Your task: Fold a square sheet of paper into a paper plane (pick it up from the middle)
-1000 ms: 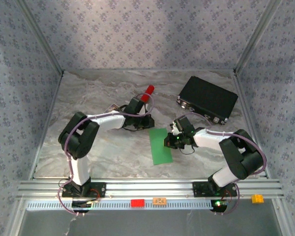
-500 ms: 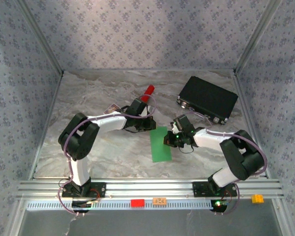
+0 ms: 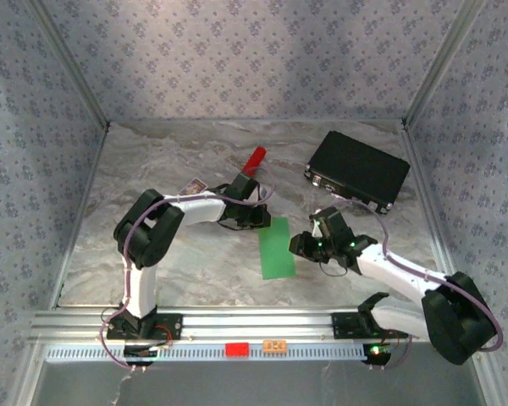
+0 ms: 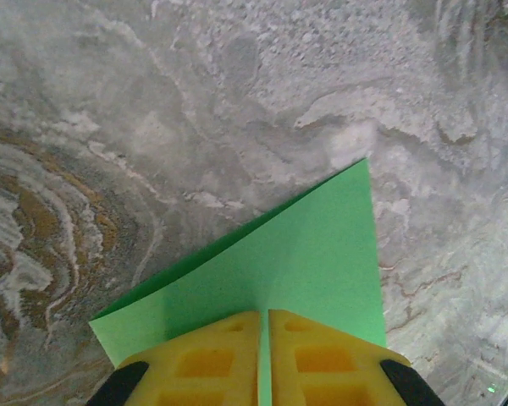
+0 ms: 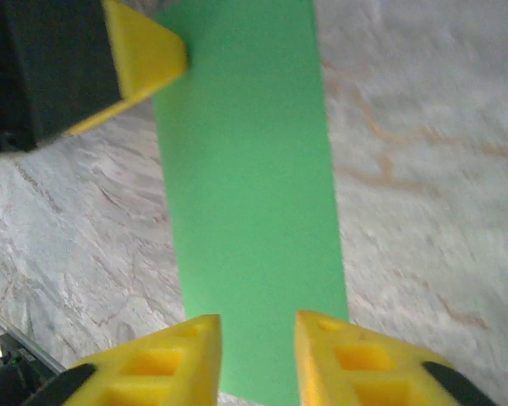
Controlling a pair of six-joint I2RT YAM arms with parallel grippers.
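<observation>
Sheet (image 3: 277, 251), folded to a strip, lies mid-table (image 3: 169, 161), long axis near-to-far. Left gripper (image 4: 264, 320) is farther back, jaws closed on its far end. Right gripper (image 5: 257, 326) sits at its right edge, jaws narrowly parted, apparently empty.

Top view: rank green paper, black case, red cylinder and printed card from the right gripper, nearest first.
1. The green paper, at the right gripper fingertips.
2. The black case and red cylinder, both farther back: too close to call.
3. The printed card, far back-left.
</observation>
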